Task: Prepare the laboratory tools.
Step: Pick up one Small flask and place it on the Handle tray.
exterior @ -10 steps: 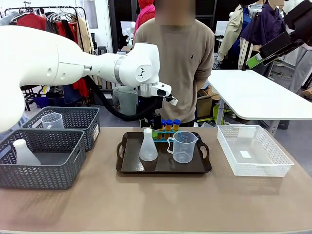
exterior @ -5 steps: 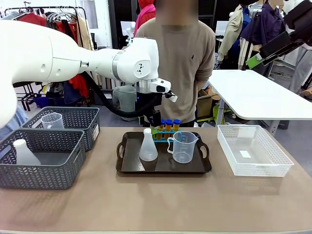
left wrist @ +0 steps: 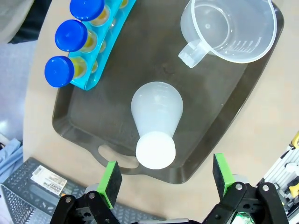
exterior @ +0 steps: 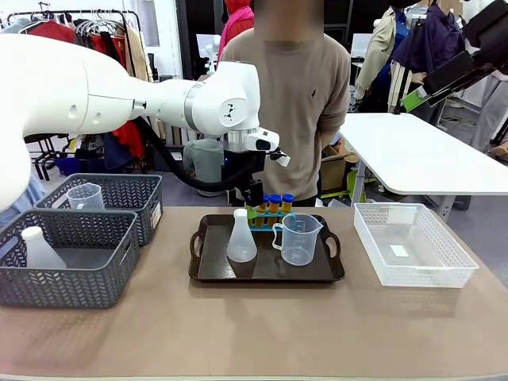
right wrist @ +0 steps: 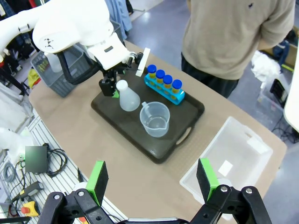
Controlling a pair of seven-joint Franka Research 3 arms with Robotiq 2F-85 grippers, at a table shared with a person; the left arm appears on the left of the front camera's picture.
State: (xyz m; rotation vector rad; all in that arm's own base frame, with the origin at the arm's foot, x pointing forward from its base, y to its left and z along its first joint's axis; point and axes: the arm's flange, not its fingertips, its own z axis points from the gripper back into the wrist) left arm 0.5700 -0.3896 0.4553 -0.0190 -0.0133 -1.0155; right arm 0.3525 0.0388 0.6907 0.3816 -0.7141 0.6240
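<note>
Overhead, left jaws gape empty above the flask (left wrist: 155,122) on a dark tray (left wrist: 233,116); tan bench (exterior: 254,333), clothes racks behind; right jaws wide, empty, high; tubes (left wrist: 74,35) partly cut off

Table: my tan tabletop (exterior: 238,333).
Behind: second white table (exterior: 421,159), clothes rack (exterior: 95,32) with hung garments.
Floor: grey (right wrist: 159,23).
</note>
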